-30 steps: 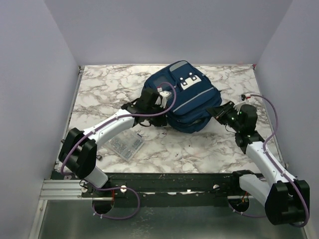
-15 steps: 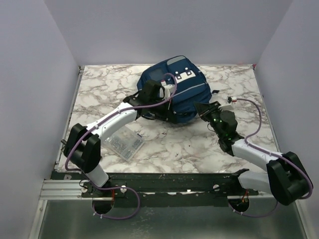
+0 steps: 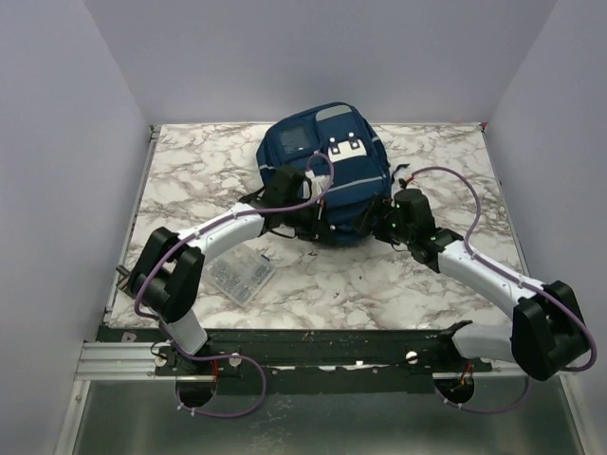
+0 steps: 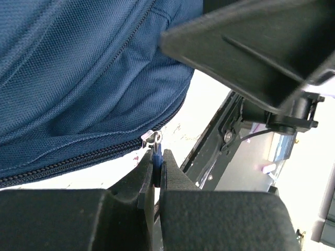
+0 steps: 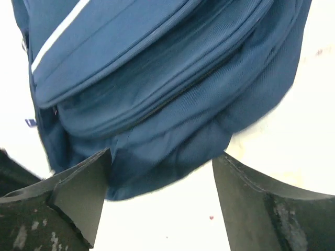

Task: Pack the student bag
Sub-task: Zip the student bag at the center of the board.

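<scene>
The student bag (image 3: 327,175) lies flat on the far middle of the marble table (image 3: 190,180). Its long axis runs far to near, leaning a little to the right at the near end. The grey patch end points to the far wall and the front pockets face up. The far end sits close to the table's far edge. Bare marble shows on both sides of the bag, more on the left. A clear plastic box (image 3: 239,275) lies near left, apart from the bag. Walls close in the left, right and far sides.

The left arm reaches diagonally from its near-left base to the bag's near-left side. The left claw (image 4: 157,163) is clenched on a small blue zipper pull (image 4: 156,152) at the bag's lower seam. The right arm stretches low from the near right. The right claw (image 5: 161,162) is released, fingers spread wide with the bag's near edge between them.
</scene>
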Motion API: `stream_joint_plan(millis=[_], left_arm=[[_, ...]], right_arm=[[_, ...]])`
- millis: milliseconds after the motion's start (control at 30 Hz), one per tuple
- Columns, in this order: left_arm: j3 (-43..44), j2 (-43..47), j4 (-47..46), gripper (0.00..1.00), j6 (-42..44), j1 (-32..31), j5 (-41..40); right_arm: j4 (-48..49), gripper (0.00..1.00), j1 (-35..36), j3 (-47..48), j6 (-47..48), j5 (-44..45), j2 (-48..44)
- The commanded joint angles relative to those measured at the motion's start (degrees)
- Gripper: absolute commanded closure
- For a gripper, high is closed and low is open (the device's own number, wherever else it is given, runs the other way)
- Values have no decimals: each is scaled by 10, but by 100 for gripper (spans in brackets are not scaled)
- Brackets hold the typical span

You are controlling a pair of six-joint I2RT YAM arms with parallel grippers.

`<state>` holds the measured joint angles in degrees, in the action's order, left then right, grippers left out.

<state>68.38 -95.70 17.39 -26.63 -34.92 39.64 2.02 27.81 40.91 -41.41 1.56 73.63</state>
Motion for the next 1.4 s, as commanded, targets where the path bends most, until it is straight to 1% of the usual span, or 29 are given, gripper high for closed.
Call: stream_joint_plan(millis=[0, 100, 133, 167, 200, 233, 300, 367, 433, 500, 567, 667, 733, 800, 833, 867, 900, 967, 1033, 1100, 1233, 1367], left_arm=[[-79, 21, -112, 100, -53, -30, 29], [-98, 2, -131, 100, -73, -45, 15], [-103, -4, -136, 97, -80, -51, 16], [-108, -5, -144, 92, -88, -53, 17], [-117, -3, -153, 84, -95, -54, 16], [-127, 2, -163, 73, -101, -53, 14], [-143, 22, -167, 58, -89, -52, 12], [-168, 50, -167, 49, -75, -46, 11], [-195, 82, -167, 43, -68, -34, 10], [-223, 115, -166, 39, -67, -12, 21], [-251, 157, -165, 38, -69, 14, 32], [-281, 227, -143, 37, -64, 52, 24], [-287, 259, -118, 37, -65, 74, 5], [-285, 274, -89, 39, -80, 91, -16], [-284, 277, -79, 40, -87, 99, -15], [-286, 278, -79, 40, -96, 102, -13], [-289, 281, -80, 40, -104, 104, -19], [-297, 285, -86, 40, -123, 107, -38], [-302, 283, -89, 40, -149, 111, -61], [-303, 273, -95, 39, -183, 117, -66], [-310, 246, -139, 40, -233, 123, -44], [-311, 220, -162, 40, -254, 123, -35]], right_arm=[[-233, 17, 10, 12, 21, -96, -72], [-233, 16, 11, -1, -13, -129, -106], [-229, 16, 11, -9, -19, -136, -106], [-223, 16, 12, -18, -24, -139, -105], [-217, 16, 13, -25, -29, -143, -104], [-209, 16, 17, -32, -33, -146, -105], [-201, 16, 41, -37, -47, -129, -113], [-193, 15, 72, -37, -64, -98, -122], [-183, 14, 97, -41, -84, -75, -121], [-172, 14, 121, -42, -97, -52, -113], [-163, 14, 152, -38, -101, -22, -99], [-153, 15, 175, -33, -83, 27, -70], [-134, 19, 178, -33, -51, 36, -45], [-97, 23, 179, -41, -21, 39, -29], [-73, 27, 180, -47, -10, 37, -24], [-53, 33, 180, -50, -5, 35, -18], [-36, 36, 180, -55, 0, 35, -14], [-3, 39, 180, -58, 1, 41, -4], [6, 39, 180, -51, -4, 51, 14], [-3, 36, 181, -34, -13, 62, 36], [12, 35, 183, -28, -9, 86, 62], [13, 37, 185, -16, 2, 110, 80]])
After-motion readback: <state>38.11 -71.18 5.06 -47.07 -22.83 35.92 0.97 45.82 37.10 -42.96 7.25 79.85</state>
